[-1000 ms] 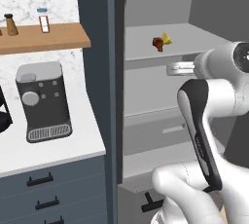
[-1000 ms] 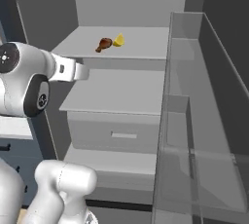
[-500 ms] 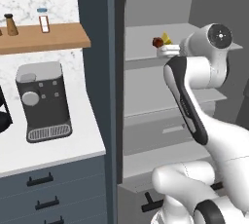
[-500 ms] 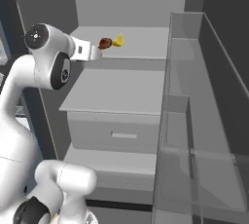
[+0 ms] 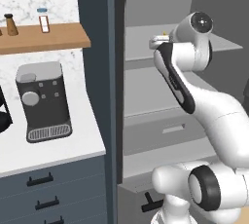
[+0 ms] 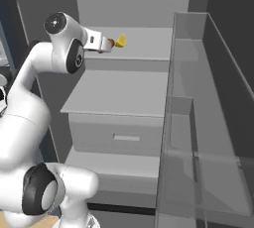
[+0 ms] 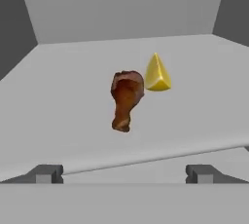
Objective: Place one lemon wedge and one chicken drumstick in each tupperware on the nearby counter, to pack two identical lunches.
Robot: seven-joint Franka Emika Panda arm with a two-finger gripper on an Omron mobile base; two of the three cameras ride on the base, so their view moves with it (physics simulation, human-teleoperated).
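Nearest you, the hand (image 7: 124, 173) hangs at the front edge of the pale grey upper shelf (image 7: 63, 96) inside the open fridge, its two dark fingertips (image 7: 46, 173) spread wide with nothing between them. Just beyond the edge lies the dark reddish-brown lumpy chicken drumstick (image 7: 125, 99), thin end toward you (thick end away). Just beside its thick end, slightly farther back, sits the small yellow pointed lemon wedge (image 7: 157, 74); whether they touch, you cannot tell. In the right base view, the wedge (image 6: 121, 40) shows just past the hand.
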